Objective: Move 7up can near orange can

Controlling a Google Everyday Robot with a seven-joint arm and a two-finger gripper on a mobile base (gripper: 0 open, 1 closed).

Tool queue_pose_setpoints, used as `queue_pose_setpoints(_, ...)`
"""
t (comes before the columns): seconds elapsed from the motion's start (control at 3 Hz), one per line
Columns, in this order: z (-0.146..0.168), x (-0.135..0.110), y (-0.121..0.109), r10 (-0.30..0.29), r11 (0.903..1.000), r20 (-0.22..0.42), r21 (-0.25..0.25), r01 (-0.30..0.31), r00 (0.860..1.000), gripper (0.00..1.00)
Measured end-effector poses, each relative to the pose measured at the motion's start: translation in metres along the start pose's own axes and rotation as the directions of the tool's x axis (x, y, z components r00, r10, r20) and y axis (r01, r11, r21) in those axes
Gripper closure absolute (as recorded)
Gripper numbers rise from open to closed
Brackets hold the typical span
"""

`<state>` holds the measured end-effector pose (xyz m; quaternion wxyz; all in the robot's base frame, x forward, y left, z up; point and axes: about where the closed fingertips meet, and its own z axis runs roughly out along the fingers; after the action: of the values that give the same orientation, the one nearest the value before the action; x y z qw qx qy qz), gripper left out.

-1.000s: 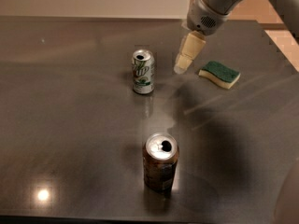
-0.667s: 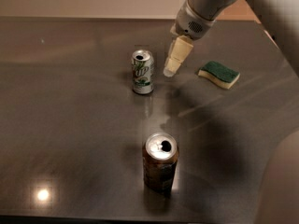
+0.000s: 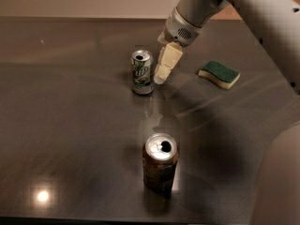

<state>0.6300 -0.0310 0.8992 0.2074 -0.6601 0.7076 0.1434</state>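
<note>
The 7up can (image 3: 142, 72), silver-white with green markings, stands upright on the dark table (image 3: 70, 125), left of centre towards the back. My gripper (image 3: 160, 76) hangs from the arm at the upper right, tip pointing down. It sits just to the right of the 7up can, close to its side, and holds nothing I can see. The orange can (image 3: 160, 170), dark orange-brown with an open silver top, stands upright nearer the front, a good way from the 7up can.
A green and yellow sponge (image 3: 219, 74) lies on the table to the right of the gripper. My arm (image 3: 243, 8) reaches in from the upper right. A blurred part of the robot fills the lower right corner (image 3: 281, 182).
My gripper has moved left and down, from near the sponge to right beside the 7up can. Both cans and the sponge have stayed put.
</note>
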Motion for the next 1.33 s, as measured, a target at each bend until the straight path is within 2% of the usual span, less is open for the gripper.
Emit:
queue_pose_setpoints(0.67,0.015,-0.023,0.015,-0.029,0.9987,0.052,-0.041,0.031,0.998,0.00)
queue_pose_setpoints(1.0,0.019,-0.031,0.025,-0.034,0.9974,0.061,-0.062,0.038,0.998,0.18)
queue_pose_setpoints(1.33,0.019,-0.032,0.031,-0.034,0.9965,0.066,-0.074,0.039,0.997,0.41)
